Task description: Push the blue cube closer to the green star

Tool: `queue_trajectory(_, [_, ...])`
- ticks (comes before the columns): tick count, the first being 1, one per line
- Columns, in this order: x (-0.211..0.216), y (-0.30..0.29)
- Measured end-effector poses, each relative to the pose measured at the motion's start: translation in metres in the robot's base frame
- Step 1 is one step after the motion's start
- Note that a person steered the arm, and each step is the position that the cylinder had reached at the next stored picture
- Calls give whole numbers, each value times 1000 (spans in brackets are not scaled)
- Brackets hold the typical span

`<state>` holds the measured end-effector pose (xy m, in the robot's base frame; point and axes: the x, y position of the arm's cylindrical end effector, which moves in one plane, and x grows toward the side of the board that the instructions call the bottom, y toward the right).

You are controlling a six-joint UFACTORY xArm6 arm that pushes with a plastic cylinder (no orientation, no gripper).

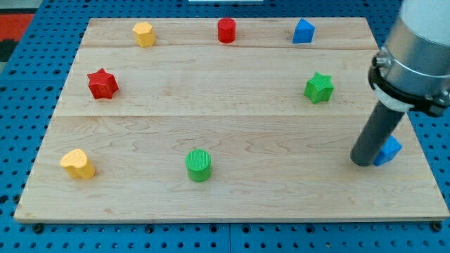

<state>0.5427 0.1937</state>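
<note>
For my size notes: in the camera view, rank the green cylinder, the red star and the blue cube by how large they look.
1. Green cylinder and red star: look alike, the cylinder is lower in view, so unranked.
2. Blue cube: smallest showing, partly hidden behind my tip.

- my arm enters from the view's upper right, its wide grey and black collar cut off by the frame edge.
- a straight dark rod slants down and leftward from it.
- my tip (363,162) rests low at the view's right.
</note>
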Motion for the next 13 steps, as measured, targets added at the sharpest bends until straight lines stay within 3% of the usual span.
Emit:
queue_trajectory(1, [20,-5])
queue_trajectory(2, [27,67])
queue_trajectory(5, [-111,40])
queue_trajectory(6, [-97,101])
queue_trajectory(9, [-84,151])
queue_trajectory(11, [-33,124])
queue_trajectory(13, [-47,26])
